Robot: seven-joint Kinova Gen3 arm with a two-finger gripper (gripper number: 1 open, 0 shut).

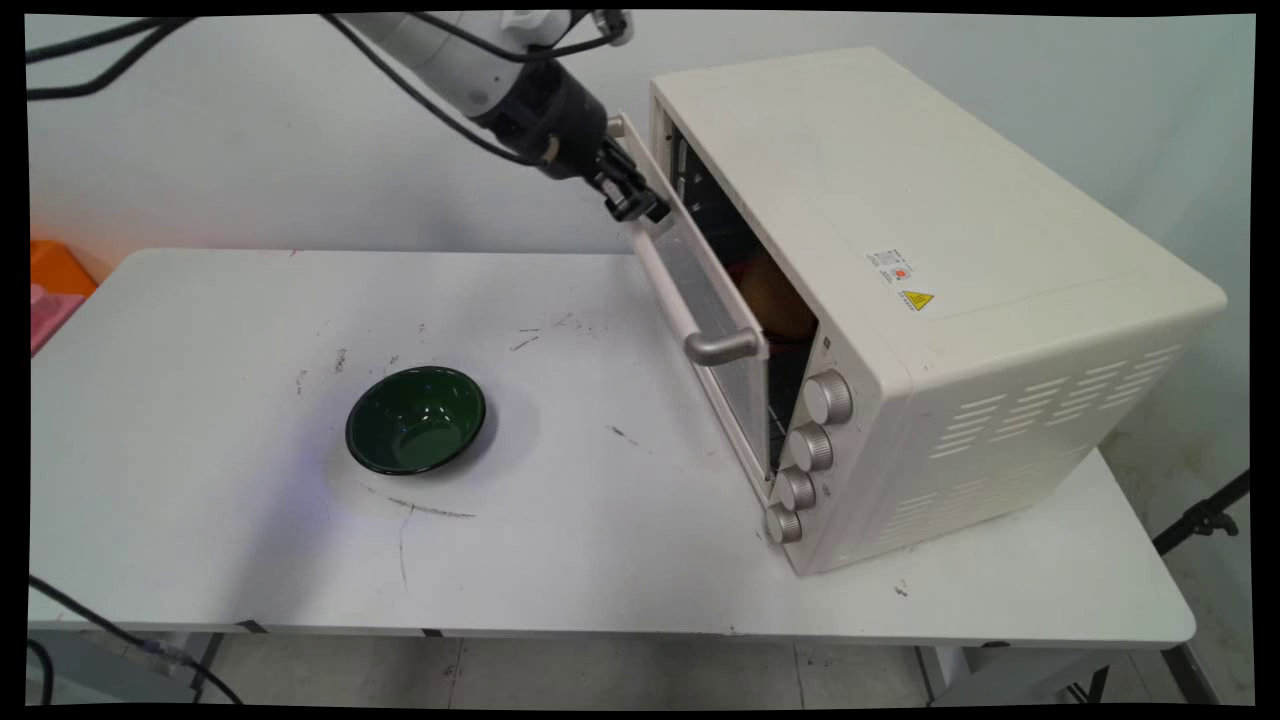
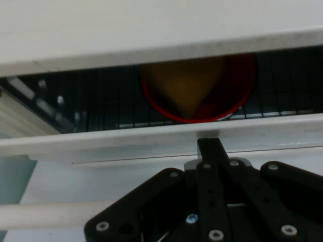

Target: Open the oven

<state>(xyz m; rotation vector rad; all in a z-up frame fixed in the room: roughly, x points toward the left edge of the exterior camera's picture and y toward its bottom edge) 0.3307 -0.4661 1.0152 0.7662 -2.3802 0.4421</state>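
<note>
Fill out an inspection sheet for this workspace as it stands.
Surface: white table, scuffed with dark marks.
Job's things: cream toaster oven at the right, its door partly open; inside, a brownish item on a red plate on the rack.
Clutter: empty green bowl left of centre.
Hand: black hand at the door's top edge; fingers look closed together.
Cables: black cables hang from the arm; another crosses the lower left corner.
Surroundings: pale wall behind, orange and pink items at far left, black stand leg at right.
</note>
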